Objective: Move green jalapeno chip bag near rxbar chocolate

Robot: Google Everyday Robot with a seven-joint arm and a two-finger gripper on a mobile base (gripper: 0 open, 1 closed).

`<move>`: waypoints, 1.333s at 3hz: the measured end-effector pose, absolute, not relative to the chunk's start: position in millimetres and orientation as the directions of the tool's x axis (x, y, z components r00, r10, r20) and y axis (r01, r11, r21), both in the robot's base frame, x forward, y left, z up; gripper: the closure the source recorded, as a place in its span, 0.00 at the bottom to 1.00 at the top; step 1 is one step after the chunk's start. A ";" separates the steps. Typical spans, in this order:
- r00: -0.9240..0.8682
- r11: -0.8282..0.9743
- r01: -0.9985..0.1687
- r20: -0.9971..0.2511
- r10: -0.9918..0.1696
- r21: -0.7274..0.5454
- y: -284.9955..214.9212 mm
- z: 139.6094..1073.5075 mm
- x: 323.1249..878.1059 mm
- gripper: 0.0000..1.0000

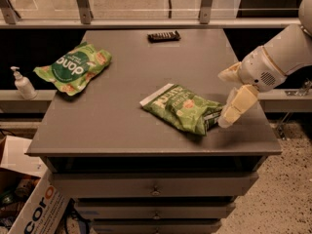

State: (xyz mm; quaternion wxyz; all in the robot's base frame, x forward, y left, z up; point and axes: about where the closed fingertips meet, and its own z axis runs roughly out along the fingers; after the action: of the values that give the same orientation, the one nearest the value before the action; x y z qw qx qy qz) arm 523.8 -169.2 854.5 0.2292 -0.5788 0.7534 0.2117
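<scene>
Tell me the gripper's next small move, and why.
Probably ease the gripper a little left, onto the right end of the darker chip bag. The gripper sits right at that end, low over the table, and the bag lies well short of the chocolate bar at the back edge.
</scene>
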 end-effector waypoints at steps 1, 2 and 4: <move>-0.210 0.211 -0.975 -0.617 -0.759 0.073 -166.1 830.9 521.5 0.00; -0.179 0.176 -0.982 -0.640 -0.748 0.069 -163.4 817.7 517.9 0.16; -0.133 0.135 -0.990 -0.688 -0.714 0.051 -163.0 827.9 522.5 0.64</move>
State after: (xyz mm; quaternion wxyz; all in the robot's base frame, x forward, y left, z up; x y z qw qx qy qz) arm 522.5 -163.0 827.9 0.2636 -0.6034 0.7056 0.2617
